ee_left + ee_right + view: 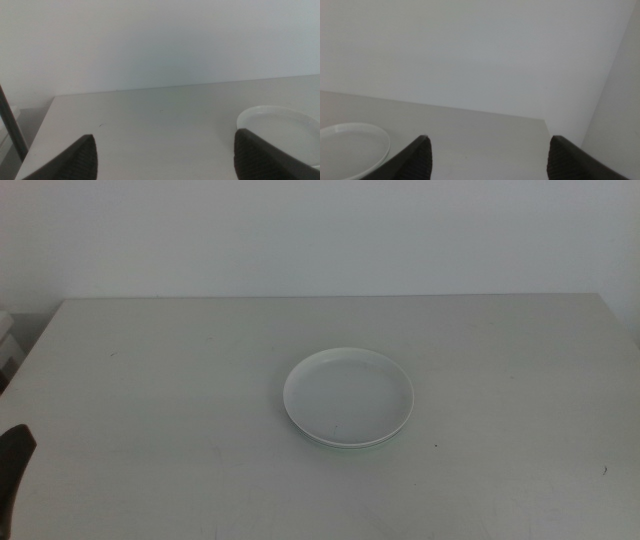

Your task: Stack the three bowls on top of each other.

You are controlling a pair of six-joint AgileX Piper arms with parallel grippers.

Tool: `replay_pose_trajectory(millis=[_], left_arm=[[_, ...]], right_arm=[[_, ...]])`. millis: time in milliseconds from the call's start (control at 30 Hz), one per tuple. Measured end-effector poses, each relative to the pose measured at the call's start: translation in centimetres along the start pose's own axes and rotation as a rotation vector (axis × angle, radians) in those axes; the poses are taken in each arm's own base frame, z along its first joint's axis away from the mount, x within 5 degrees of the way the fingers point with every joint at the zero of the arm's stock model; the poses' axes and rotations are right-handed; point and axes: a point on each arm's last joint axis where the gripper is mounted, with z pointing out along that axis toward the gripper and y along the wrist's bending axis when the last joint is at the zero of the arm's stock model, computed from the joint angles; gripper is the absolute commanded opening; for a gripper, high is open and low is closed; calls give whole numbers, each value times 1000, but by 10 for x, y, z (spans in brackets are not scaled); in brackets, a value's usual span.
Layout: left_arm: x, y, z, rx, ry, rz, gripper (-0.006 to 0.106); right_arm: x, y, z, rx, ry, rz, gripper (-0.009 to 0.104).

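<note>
A stack of bowls (348, 396) sits near the table's middle. A white bowl is on top, and a thin pale-green rim (345, 445) peeks out below it at the near edge. I cannot tell how many bowls lie underneath. The left gripper (165, 134) is open and holds nothing. It is high above the table's front left, its dark tip (14, 465) at the picture's edge, with the stack (277, 122) ahead of one jaw. The right gripper (489, 137) is also open and holds nothing. It is out of the middle view, with the stack (352, 145) off to one side.
The pale table (150, 380) runs back to a plain white wall. Its far edge and both side edges show in the middle view. A light object (8, 345) stands just off the table's far left corner.
</note>
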Motion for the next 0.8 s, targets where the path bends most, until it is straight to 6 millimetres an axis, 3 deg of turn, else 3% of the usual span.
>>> replay_pose_trajectory(millis=[167, 467, 600, 800], left_arm=[[18, 1, -2, -9, -13, -1, 105], [102, 5, 4, -21, 107, 8, 105], [108, 5, 4, -23, 129, 22, 105], [108, 6, 5, -27, 121, 25, 105]], right_arm=[[21, 2, 16, 4, -49, 0, 59], [109, 10, 35, -10, 112, 0, 59], [129, 12, 35, -13, 138, 0, 59], [131, 12, 35, -15, 145, 7, 59]])
